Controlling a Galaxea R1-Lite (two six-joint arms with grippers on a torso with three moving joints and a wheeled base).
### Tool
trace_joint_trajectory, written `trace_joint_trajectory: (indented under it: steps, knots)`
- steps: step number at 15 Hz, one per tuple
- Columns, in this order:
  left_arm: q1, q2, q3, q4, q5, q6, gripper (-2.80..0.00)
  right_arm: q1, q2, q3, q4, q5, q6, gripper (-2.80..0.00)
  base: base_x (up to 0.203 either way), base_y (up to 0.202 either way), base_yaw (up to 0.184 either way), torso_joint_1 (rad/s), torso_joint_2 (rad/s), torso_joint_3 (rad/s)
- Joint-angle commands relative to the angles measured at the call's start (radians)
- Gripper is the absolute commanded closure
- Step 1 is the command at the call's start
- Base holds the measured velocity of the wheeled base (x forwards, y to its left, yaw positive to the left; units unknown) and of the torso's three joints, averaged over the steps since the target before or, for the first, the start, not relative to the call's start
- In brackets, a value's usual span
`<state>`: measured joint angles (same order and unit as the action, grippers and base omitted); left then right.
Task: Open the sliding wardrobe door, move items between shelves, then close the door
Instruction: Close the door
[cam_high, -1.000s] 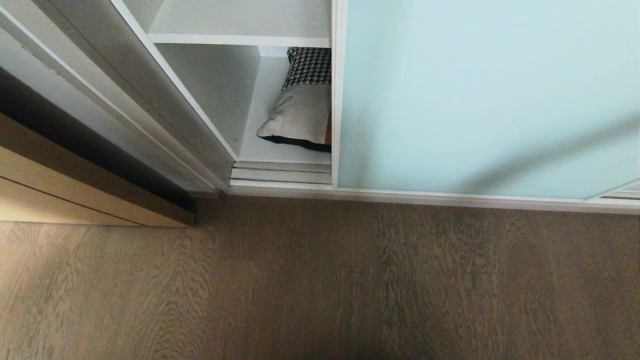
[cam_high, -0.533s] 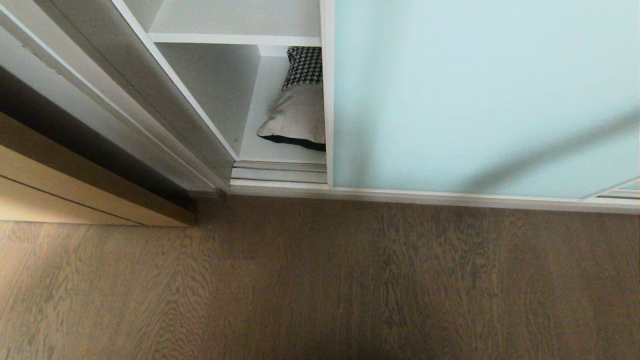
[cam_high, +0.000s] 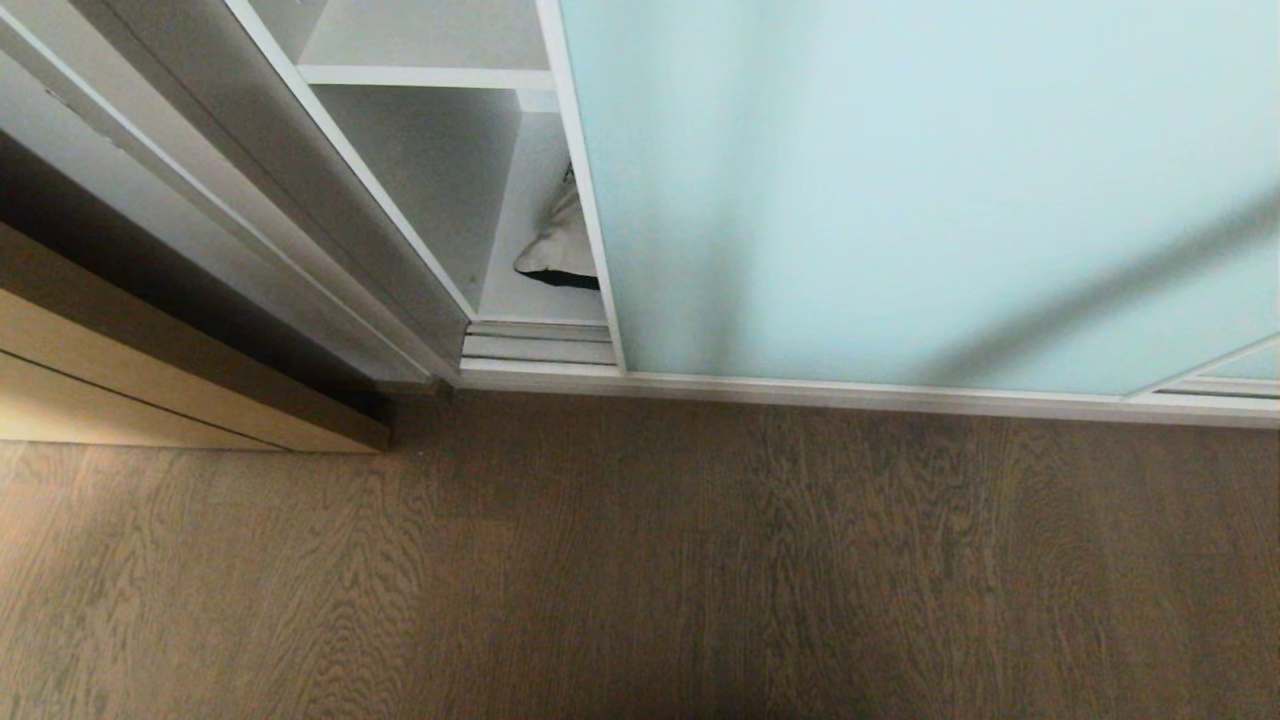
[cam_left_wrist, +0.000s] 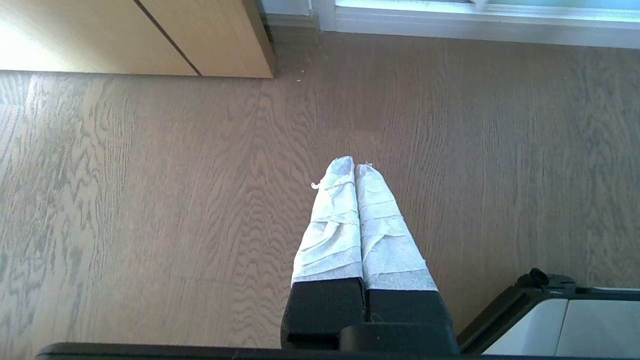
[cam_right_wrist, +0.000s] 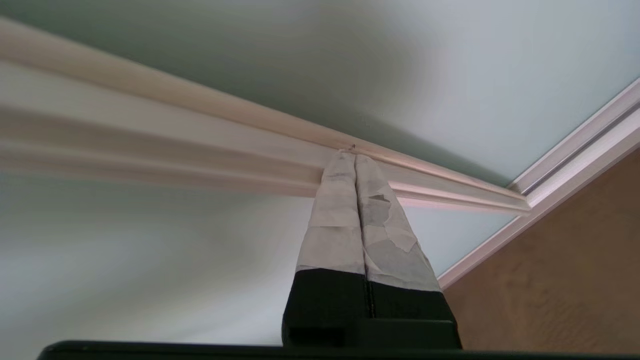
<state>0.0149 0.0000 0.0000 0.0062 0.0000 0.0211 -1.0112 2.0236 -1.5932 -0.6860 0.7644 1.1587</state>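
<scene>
We are on the closing step: the sliding wardrobe door leaves a narrow gap, the cushion on the bottom shelf. Our right pincer, pressed together, pushes its frame; the left pincer hangs pressed together above the floor.

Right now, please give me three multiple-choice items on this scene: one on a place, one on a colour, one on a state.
1. Where is the cushion?
A. on the floor
B. on a white shelf inside the wardrobe
C. in a gripper

2. What colour is the sliding wardrobe door?
A. pale blue-green
B. tan
C. black

3. How does the right gripper stand?
A. open wide
B. shut on the cushion
C. shut, tips at the door's frame

Key: 1 B, a corner shows past the door's edge. 2 A, frosted glass fills the head view. 3 C, the taped fingers lie together.
</scene>
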Motion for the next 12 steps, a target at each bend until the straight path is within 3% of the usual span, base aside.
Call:
trace_joint_trajectory:
  steps: [1,12]
  knots:
    - [0.0,0.002,0.002,0.0,0.0,0.0,0.0,0.021,-0.085,0.066,-0.003,0.003,0.006,0.0,0.0,0.0,0.0,0.0,0.0,0.0]
    - [0.0,0.002,0.002,0.0,0.0,0.0,0.0,0.099,-0.314,0.346,-0.105,0.05,0.005,0.0,0.0,0.0,0.0,0.0,0.0,0.0]
